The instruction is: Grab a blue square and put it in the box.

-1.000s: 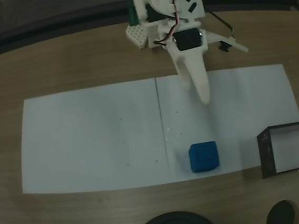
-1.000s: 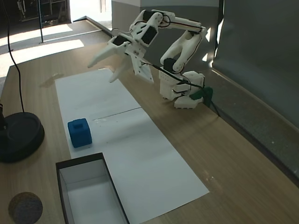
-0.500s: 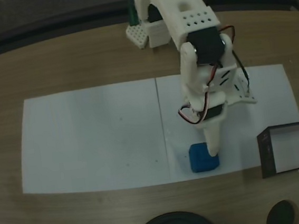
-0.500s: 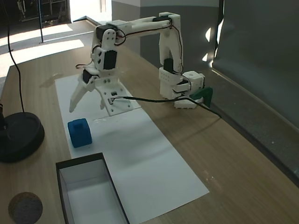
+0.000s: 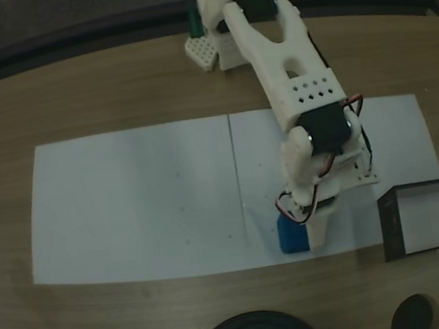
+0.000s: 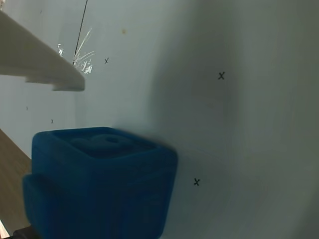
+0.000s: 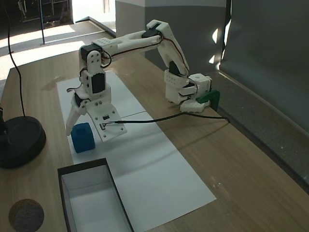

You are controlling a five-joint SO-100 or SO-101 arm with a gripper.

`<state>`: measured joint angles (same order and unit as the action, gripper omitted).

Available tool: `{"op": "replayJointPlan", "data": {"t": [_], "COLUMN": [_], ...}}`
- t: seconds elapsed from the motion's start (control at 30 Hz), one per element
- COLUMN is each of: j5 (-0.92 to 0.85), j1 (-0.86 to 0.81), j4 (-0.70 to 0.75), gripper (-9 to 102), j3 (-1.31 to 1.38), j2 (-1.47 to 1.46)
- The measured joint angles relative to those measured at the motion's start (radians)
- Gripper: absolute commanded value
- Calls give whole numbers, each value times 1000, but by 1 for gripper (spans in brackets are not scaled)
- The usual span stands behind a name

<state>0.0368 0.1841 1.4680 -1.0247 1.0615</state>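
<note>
White paper (image 7: 159,159) holds blue square (image 7: 82,137) between spread claw (image 7: 82,129) fingers.

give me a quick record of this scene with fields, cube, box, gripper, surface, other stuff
cube: blue square resting on the white paper, partly covered by the arm from above
box: black-walled box with a pale floor, nothing inside
gripper: gripper lowered around the cube, fingers spread either side, not yet closed on it
surface: white paper on a wooden table
other: round black base and a small dark disc near the box
</note>
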Motion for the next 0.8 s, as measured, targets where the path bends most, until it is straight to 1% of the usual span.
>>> {"op": "replayJointPlan", "data": {"t": [0.2, 0.27, 0.37, 0.4, 0.43, 0.67, 0.8], "j5": [-2, -12, -43, -44, -52, -57, -103], "j1": [2, 2, 2, 2, 2, 5, 51], "j4": [2, 2, -8, -8, -6, 18, 141], "gripper": [36, 29, 10, 6, 5, 8, 8], "j3": [72, 97, 138, 150, 163, 221, 394], "j2": [-81, -104, -126, -129, -135, -155, -152]}}
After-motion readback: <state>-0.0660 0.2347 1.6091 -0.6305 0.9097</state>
